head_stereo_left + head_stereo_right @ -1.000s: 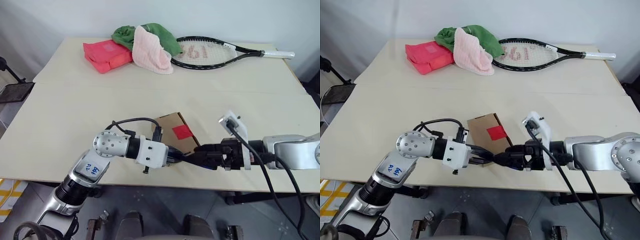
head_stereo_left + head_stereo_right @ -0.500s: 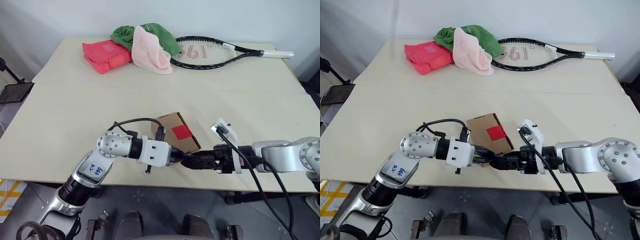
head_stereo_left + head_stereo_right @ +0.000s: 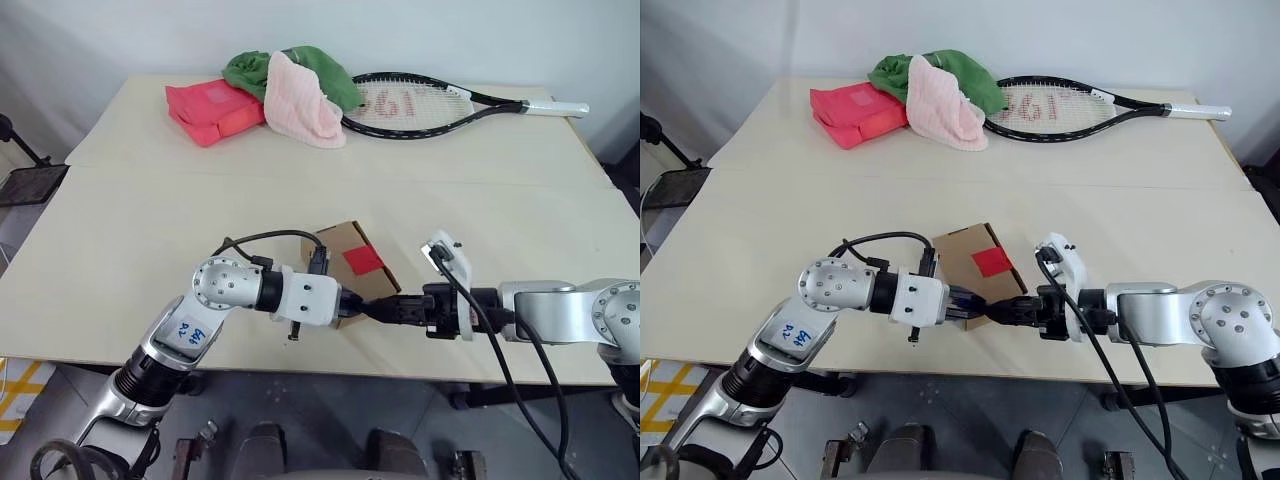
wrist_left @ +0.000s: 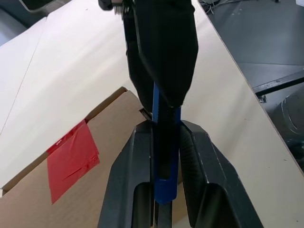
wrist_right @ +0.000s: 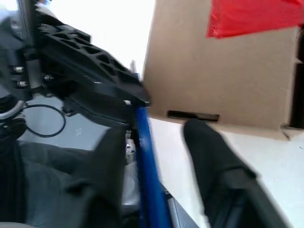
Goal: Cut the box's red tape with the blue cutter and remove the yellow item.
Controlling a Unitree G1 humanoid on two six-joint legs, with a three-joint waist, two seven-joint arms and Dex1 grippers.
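1. The left gripper (image 4: 164,156) is clamped narrow on the blue cutter (image 4: 164,142), just off the near edge of the box (image 3: 345,262). The right gripper (image 5: 156,142) is on the cutter's other end. From the left wrist view its black fingers look wrapped around the shaft, but from its own wrist view there is daylight beside the blue bar, so I cannot tell whether that grip is firm. If the left lets go too soon, I think the cutter drops off the table (image 3: 120,240) edge.
2. Both arms pulling at once could twist the slim cutter out of line.
3. The red tape (image 3: 364,262) sits uncut on the box top. The box lies close to the table's front edge, so a push from the crowded fingers could slide it off.
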